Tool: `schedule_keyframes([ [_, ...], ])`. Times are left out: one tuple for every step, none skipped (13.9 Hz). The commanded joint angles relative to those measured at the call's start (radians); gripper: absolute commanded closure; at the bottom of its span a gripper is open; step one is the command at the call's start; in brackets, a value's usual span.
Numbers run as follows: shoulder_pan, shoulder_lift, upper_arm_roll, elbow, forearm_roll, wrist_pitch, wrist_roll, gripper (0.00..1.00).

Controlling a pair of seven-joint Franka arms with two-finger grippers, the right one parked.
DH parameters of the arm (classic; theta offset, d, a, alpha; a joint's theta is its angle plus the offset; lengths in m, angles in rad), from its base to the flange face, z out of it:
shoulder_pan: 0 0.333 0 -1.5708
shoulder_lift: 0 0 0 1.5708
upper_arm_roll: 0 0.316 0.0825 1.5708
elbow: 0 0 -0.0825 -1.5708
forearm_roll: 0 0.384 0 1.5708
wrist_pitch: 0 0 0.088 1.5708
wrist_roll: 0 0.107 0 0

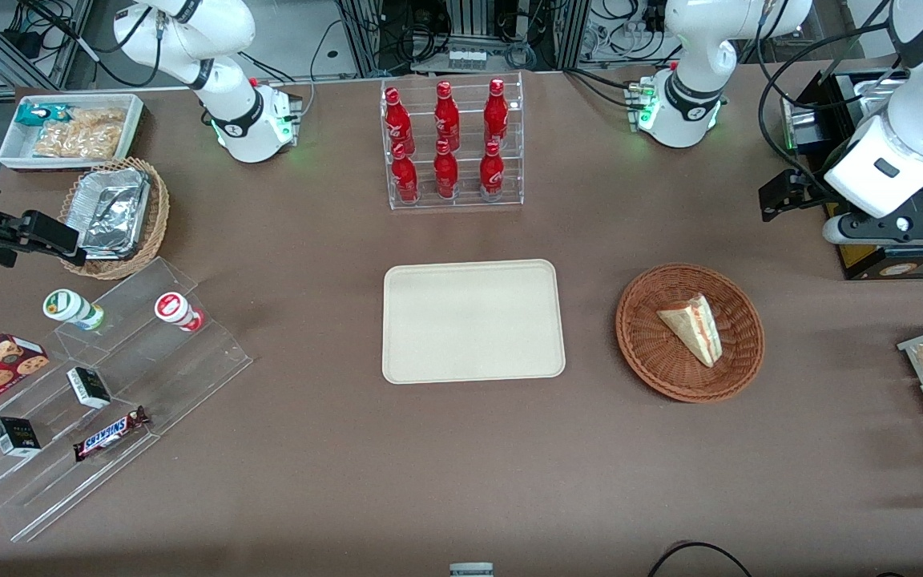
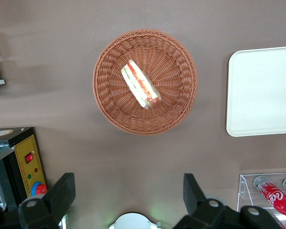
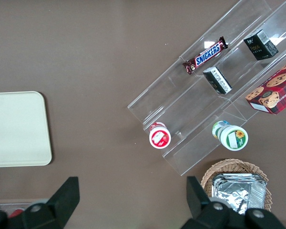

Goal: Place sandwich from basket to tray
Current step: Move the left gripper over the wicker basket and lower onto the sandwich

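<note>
One sandwich [image 1: 694,327] lies in the basket [image 1: 646,353] on brown worktop [image 1: 461,465], beside the bare tray [image 1: 473,320]. My jaws [image 2: 126,193] hang wide open, high above bare worktop near the basket.

The left arm's gripper [image 2: 126,193] hangs high at the working arm's end, fingers [image 2: 62,191] spread wide and empty.

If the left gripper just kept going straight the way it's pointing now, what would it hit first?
The left gripper hangs open and points down at the table. Straight on, it would most likely meet bare tabletop just beside the basket, not the sandwich in it. Depth is hard to judge, so it might clip the rim.
</note>
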Motion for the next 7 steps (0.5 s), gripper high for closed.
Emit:
schedule_keyframes([
  [0.006,0.010,-0.009,0.020,-0.013,-0.007,0.007,0.00],
  [0.001,0.016,-0.010,0.014,-0.010,-0.008,0.008,0.00],
  [-0.002,0.027,-0.012,0.004,-0.008,-0.011,0.008,0.00],
  [-0.004,0.048,-0.012,-0.001,-0.009,-0.016,0.008,0.00],
  [-0.004,0.061,-0.014,-0.021,-0.010,-0.007,0.010,0.00],
  [-0.004,0.073,-0.014,-0.051,-0.008,0.018,0.008,0.00],
  [-0.004,0.076,-0.014,-0.091,-0.008,0.057,0.008,0.00],
])
